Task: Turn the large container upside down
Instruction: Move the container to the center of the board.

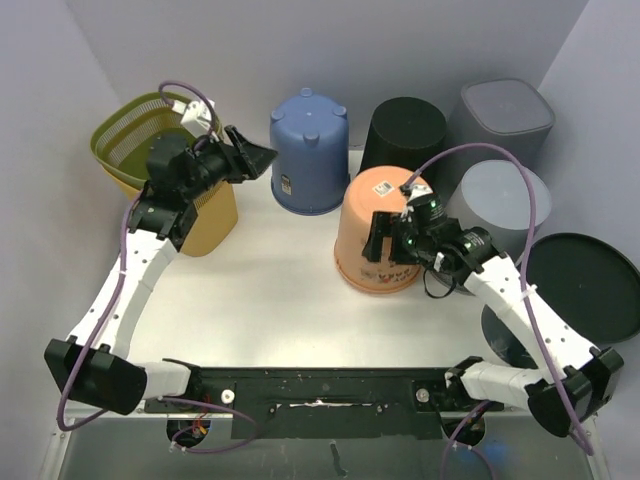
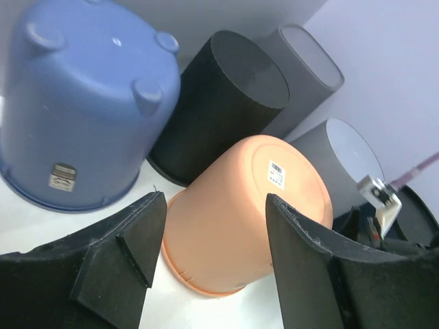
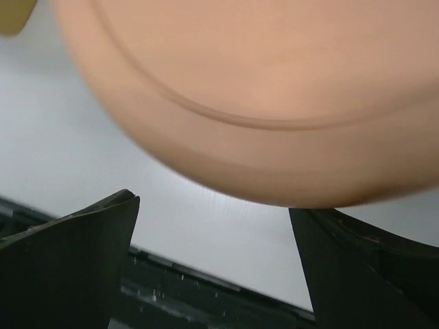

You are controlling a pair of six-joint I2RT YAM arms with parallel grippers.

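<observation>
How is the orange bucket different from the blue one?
The blue bucket has round bumps on its base; the orange bucket has a flat base with a barcode sticker. The right gripper is open beside the orange bucket, not the blue bucket. Both stand bottom up.

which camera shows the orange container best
Left wrist: the orange container shows nearly whole, base up with its label, rim down on the table. The top external view has it too, but the right gripper covers part. The right wrist shows only a blurred stretch of its rim.
</observation>
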